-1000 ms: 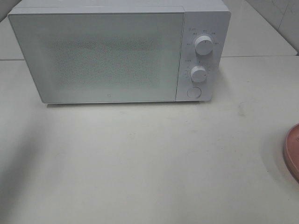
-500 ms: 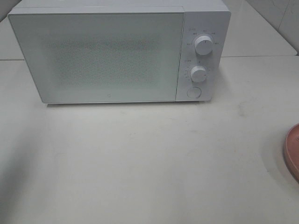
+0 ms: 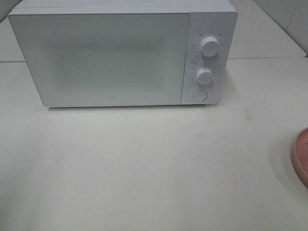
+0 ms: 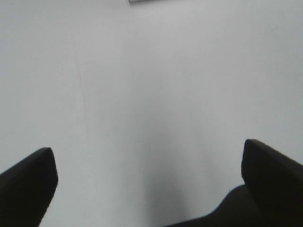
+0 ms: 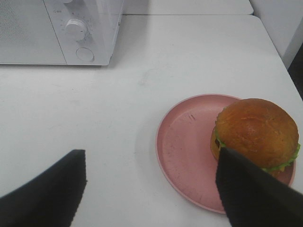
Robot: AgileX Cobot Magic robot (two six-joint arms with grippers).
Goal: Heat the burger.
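Note:
The burger, with a glossy brown bun and a green lettuce frill, sits on a round pink plate in the right wrist view. My right gripper hovers open above the table beside the plate, one finger overlapping the burger's near side in the picture. Only the plate's rim shows at the right edge of the high view; the burger is out of that view. The left gripper is open over bare white table, holding nothing. Neither arm shows in the high view.
A white microwave stands at the back of the table with its door shut, two knobs and a round button on its right panel. It also shows in the right wrist view as the microwave.

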